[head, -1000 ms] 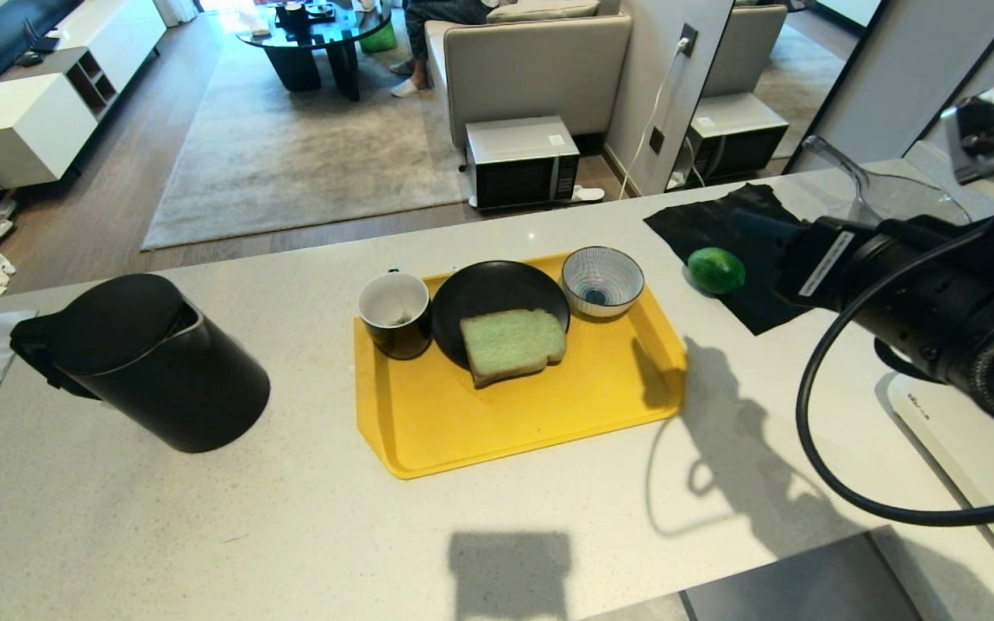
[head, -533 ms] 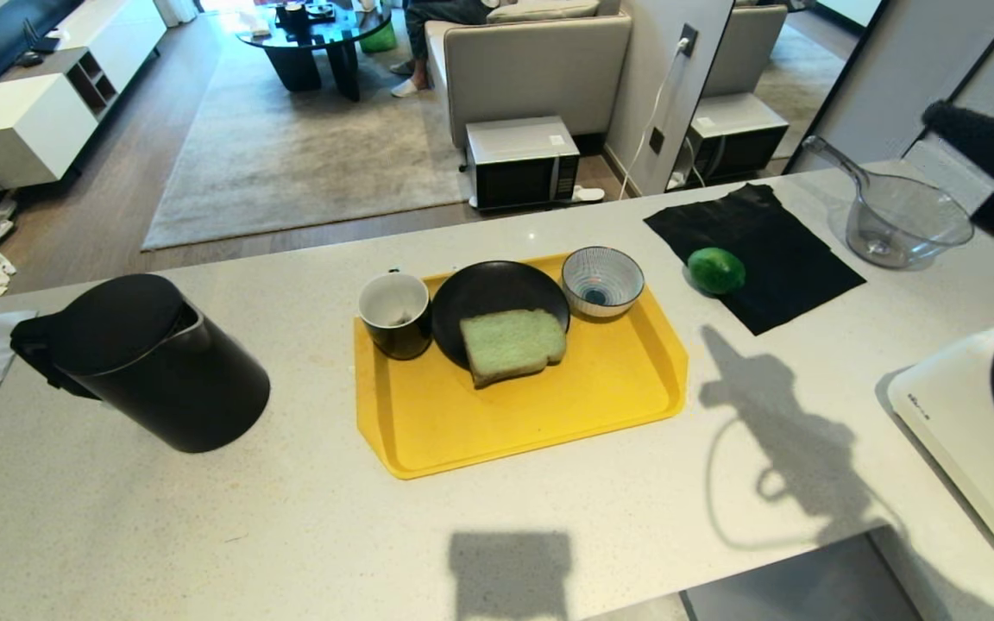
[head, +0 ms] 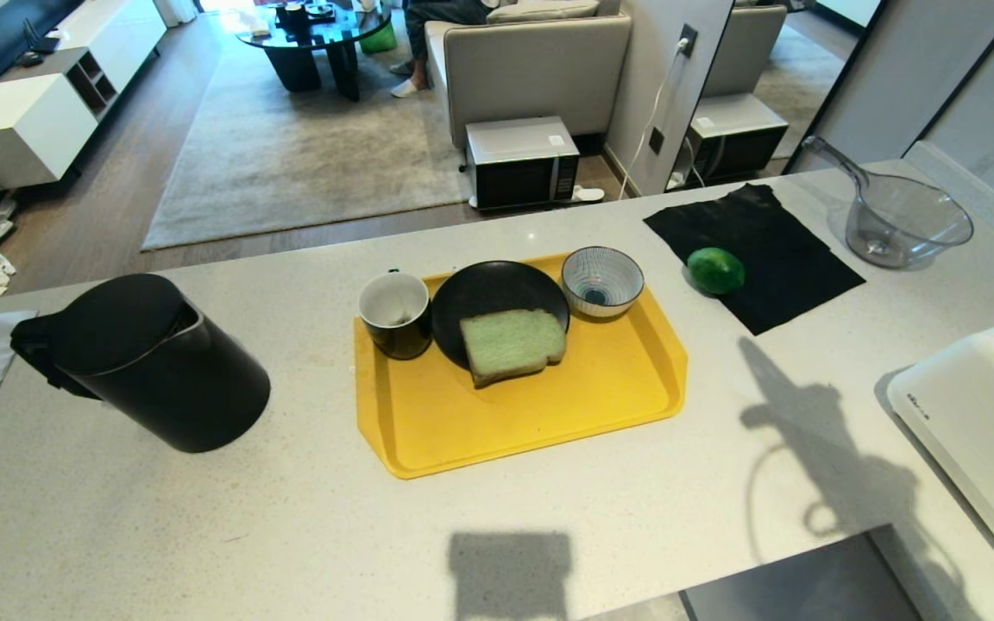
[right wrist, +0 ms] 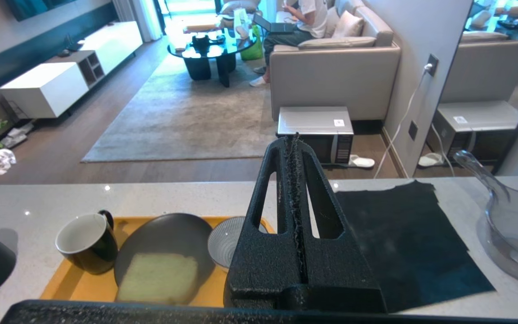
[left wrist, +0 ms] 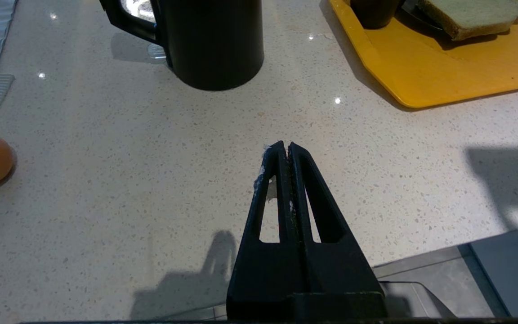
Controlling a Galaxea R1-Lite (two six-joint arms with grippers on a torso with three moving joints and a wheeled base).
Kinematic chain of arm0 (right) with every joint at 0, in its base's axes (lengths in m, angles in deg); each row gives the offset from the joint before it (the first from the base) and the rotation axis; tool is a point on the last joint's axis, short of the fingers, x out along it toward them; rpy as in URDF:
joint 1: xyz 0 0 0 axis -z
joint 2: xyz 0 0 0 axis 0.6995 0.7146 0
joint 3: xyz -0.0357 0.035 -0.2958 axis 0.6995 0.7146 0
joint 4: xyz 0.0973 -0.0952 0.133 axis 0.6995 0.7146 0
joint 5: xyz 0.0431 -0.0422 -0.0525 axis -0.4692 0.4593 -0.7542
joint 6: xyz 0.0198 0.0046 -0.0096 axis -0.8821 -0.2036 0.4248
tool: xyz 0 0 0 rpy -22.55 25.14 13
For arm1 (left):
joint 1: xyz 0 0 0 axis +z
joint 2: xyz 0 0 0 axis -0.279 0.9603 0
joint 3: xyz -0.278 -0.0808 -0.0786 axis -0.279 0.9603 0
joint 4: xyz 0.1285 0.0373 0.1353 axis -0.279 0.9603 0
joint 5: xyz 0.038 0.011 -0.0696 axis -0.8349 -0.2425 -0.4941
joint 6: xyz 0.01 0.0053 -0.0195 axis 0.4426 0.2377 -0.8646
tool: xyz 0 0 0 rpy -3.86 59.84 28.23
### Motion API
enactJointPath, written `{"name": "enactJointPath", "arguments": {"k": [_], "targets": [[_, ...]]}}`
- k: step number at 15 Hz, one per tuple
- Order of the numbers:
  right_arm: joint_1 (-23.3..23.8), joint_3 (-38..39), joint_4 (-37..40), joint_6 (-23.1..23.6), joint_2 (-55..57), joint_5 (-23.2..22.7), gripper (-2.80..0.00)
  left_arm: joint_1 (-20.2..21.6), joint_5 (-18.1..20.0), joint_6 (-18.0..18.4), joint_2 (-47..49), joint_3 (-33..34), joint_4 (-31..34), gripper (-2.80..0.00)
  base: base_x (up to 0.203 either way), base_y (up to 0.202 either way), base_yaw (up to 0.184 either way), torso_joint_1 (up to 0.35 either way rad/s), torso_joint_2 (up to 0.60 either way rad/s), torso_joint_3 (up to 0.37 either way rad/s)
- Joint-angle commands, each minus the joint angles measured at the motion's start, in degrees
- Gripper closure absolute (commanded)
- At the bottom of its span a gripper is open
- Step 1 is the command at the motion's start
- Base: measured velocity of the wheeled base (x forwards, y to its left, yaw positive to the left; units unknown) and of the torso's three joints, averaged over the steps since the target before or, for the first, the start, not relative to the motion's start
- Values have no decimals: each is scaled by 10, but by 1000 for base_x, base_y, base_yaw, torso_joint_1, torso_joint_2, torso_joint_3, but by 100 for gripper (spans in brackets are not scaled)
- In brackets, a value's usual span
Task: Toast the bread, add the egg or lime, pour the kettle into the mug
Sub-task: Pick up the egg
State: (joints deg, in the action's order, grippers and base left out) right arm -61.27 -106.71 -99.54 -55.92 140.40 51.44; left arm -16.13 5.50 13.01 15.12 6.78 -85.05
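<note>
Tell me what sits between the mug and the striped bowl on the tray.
In the head view, a black plate with the bread lies between mug and bowl.

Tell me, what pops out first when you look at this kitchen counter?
The bright yellow tray in the middle of the counter, carrying a slice of pale green bread on a black plate, beside a black mug. Then the big black kettle at the left, and the shiny lime on a black cloth.

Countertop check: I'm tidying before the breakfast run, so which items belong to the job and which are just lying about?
Job: pale green bread slice, dark green lime, tall black kettle, glossy black mug, white toaster.
Lying about: striped bowl, clear glass jug, black cloth.
</note>
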Motion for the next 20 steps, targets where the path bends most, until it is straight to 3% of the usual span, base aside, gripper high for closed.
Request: {"name": "enactJointPath", "arguments": {"k": [1, 4, 9, 12, 17, 20], "targets": [[18, 15, 13, -2, -42, 0, 0, 0, 0, 0, -1, 10, 0, 0, 0, 0, 0, 0, 0, 0], [44, 68, 17, -6, -110, 4, 0, 0, 0, 0, -1, 10, 0, 0, 0, 0, 0, 0, 0, 0], [58, 203, 69, 29, -303, 63, 0, 0, 0, 0, -1, 10, 0, 0, 0, 0, 0, 0, 0, 0], [122, 304, 74, 17, -390, 75, 0, 0, 0, 0, -1, 10, 0, 0, 0, 0, 0, 0, 0, 0], [163, 468, 95, 42, -546, -9, 0, 0, 0, 0, -1, 10, 0, 0, 0, 0, 0, 0, 0, 0], [166, 473, 266, 39, -598, -51, 0, 0, 0, 0, -1, 10, 0, 0, 0, 0, 0, 0, 0, 0]]}}
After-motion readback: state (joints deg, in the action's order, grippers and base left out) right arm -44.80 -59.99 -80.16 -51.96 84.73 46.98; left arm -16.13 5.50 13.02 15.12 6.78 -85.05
